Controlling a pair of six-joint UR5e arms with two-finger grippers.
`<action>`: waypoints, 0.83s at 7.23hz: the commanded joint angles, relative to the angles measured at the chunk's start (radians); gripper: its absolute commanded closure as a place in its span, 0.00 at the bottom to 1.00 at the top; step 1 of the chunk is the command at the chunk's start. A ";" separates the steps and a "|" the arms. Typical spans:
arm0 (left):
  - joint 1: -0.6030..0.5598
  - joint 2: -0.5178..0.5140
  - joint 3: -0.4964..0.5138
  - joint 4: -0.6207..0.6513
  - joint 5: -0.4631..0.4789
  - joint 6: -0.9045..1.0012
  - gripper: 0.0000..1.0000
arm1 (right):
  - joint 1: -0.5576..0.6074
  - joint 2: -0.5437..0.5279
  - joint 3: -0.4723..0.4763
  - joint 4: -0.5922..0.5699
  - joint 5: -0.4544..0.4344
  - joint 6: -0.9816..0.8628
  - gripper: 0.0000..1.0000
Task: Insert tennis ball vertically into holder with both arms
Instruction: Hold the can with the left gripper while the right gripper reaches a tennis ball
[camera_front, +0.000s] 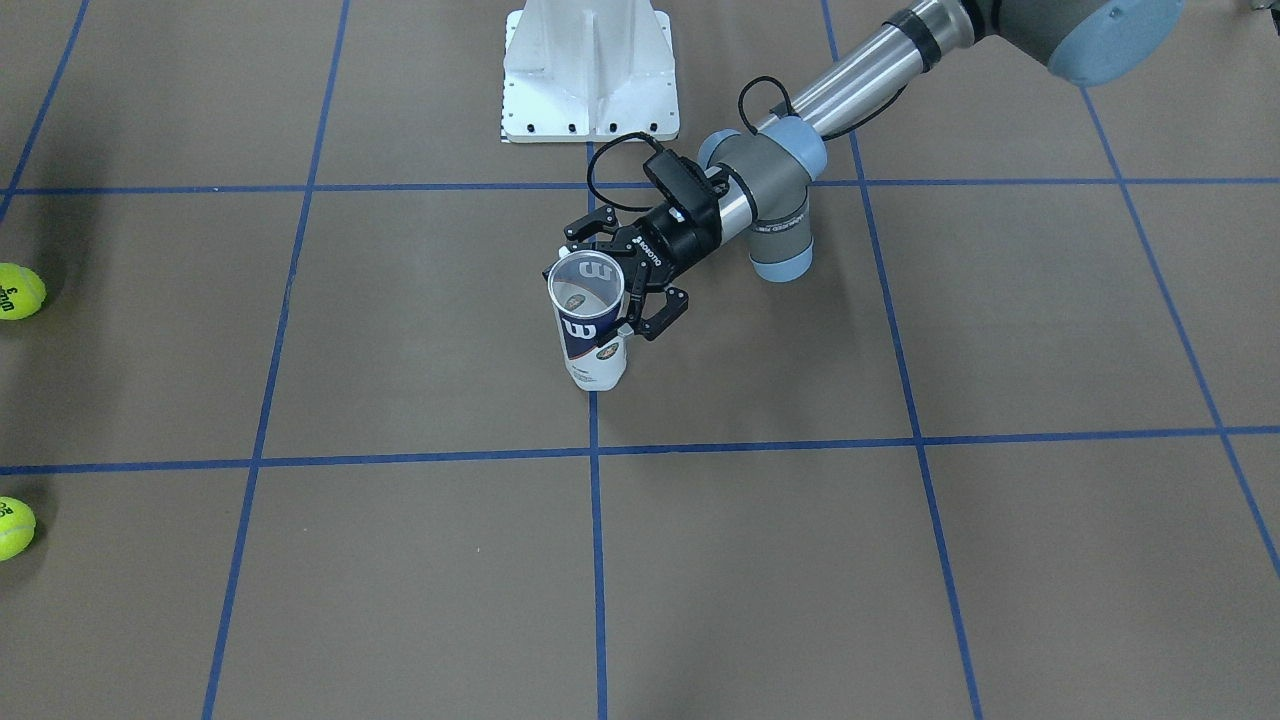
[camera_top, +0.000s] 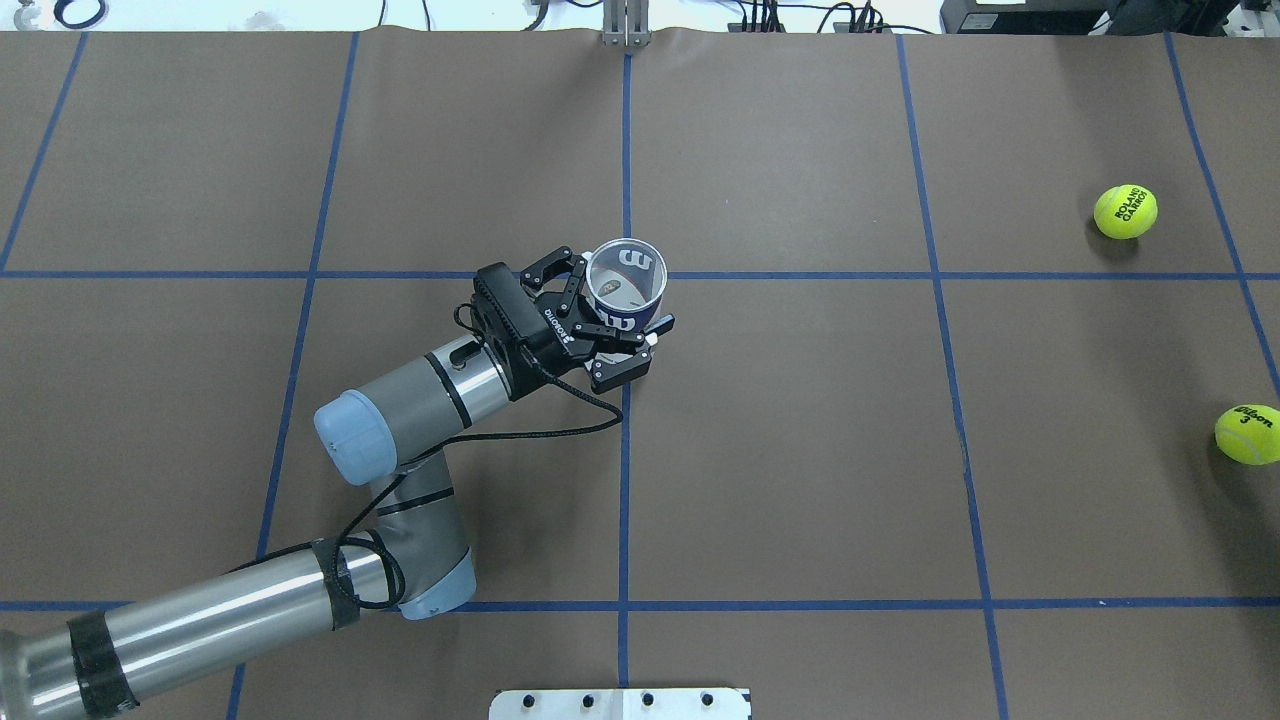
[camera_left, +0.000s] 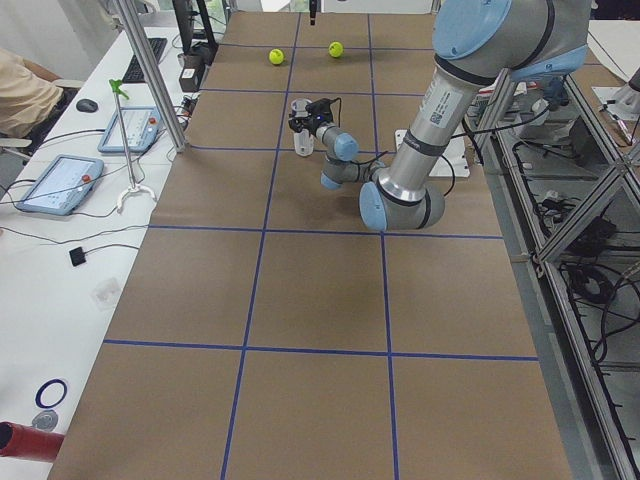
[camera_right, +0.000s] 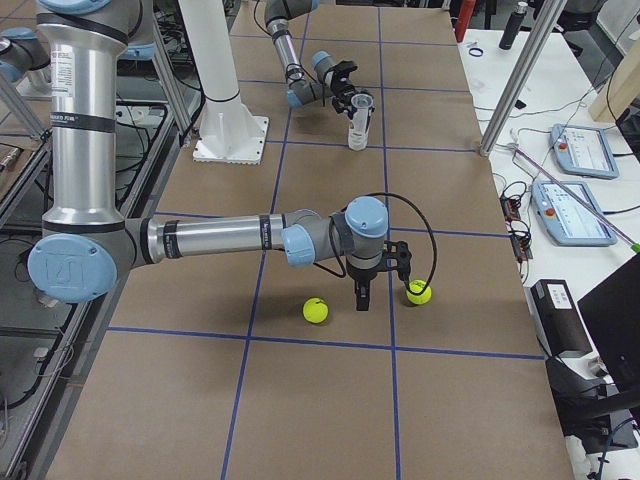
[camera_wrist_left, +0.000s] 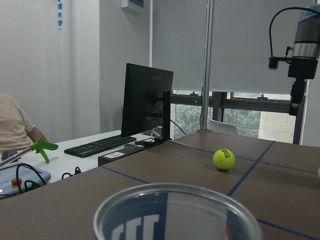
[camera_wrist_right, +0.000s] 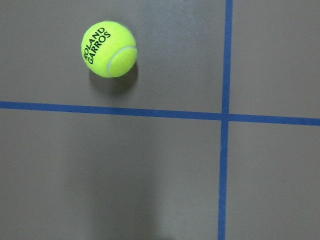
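overhead exterior view: the left gripper (camera_top: 612, 325) has its fingers open around the holder (camera_top: 622, 290), a clear can with silver rim and navy "w" label, upright on the brown surface (camera_top: 800, 450), nothing inside. two tennis balls (camera_top: 1125, 212) lie far right. right gripper: cannot tell.
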 joint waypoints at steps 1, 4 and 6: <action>0.000 -0.001 -0.001 0.000 0.000 0.000 0.01 | -0.052 -0.089 0.009 0.159 -0.011 0.095 0.01; 0.000 -0.003 0.000 0.000 0.000 0.000 0.01 | -0.213 -0.246 -0.003 0.482 -0.144 0.299 0.01; 0.000 -0.001 -0.001 0.000 0.000 0.000 0.01 | -0.268 -0.260 -0.031 0.538 -0.204 0.350 0.01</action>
